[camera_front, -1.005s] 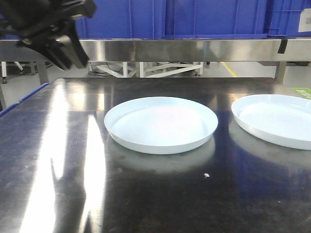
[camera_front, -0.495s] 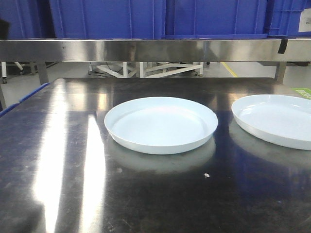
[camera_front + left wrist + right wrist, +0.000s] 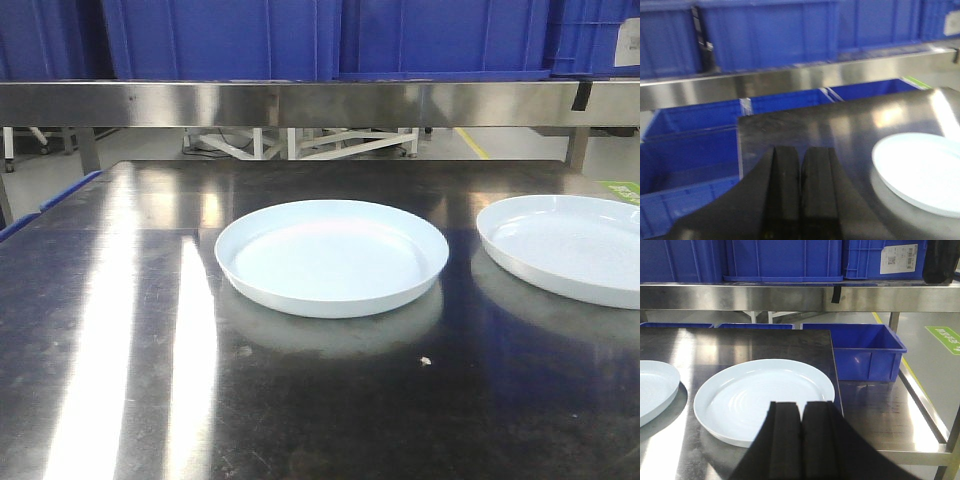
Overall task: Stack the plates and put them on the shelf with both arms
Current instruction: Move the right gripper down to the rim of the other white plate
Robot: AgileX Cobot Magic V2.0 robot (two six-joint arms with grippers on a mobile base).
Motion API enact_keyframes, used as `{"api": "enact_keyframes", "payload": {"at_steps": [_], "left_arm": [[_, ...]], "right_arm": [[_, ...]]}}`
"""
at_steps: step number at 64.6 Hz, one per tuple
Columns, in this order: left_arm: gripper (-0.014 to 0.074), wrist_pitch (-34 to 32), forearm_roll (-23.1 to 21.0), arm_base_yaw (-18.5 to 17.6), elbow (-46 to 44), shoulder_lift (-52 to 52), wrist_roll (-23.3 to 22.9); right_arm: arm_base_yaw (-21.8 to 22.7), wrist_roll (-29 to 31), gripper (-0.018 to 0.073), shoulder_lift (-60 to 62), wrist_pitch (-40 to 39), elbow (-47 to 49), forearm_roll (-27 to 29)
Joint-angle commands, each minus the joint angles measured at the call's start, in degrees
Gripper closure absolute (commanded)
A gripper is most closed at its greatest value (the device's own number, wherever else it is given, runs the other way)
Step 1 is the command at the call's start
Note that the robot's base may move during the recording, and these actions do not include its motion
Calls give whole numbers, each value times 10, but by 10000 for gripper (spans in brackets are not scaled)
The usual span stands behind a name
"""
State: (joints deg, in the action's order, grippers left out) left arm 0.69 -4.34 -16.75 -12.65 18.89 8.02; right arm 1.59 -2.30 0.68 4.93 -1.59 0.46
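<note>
While two pale blue-white round plates [image 3: 330, 255] sit apart on dark steel desk [image 3: 120, 330], one per arm | left jaws, right jaws together, empty.

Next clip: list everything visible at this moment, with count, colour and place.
plates: two, pale blue-white; one mid-table, the other to its right, apart
table: one, dark glossy metal, under the plates
shelf: one, stainless steel, behind and above the table
crates: several, blue, on the shelf
bins: several, blue, open, low past the table's edges
left gripper: black, shut, empty
right gripper: black, shut, empty
</note>
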Motion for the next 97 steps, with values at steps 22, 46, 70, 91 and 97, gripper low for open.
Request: {"api": "enact_keyframes", "payload": {"at_steps": [22, 46, 70, 91, 97], "left_arm": [[514, -40, -1, 131, -15, -13, -2], [514, -40, -1, 131, -15, -13, -2], [514, -39, -1, 131, -15, -13, -2], [514, -37, -1, 131, -15, -13, -2], [514, -37, -1, 131, -15, -13, -2]], "right_arm": [[3, 2, 504, 10, -49, -1, -5], [3, 2, 504, 10, -56, -1, -5], [3, -17, 503, -2, 7, 34, 51], [3, -2, 503, -194, 213, 224, -12], [3, -7, 503, -263, 249, 278, -1]]}}
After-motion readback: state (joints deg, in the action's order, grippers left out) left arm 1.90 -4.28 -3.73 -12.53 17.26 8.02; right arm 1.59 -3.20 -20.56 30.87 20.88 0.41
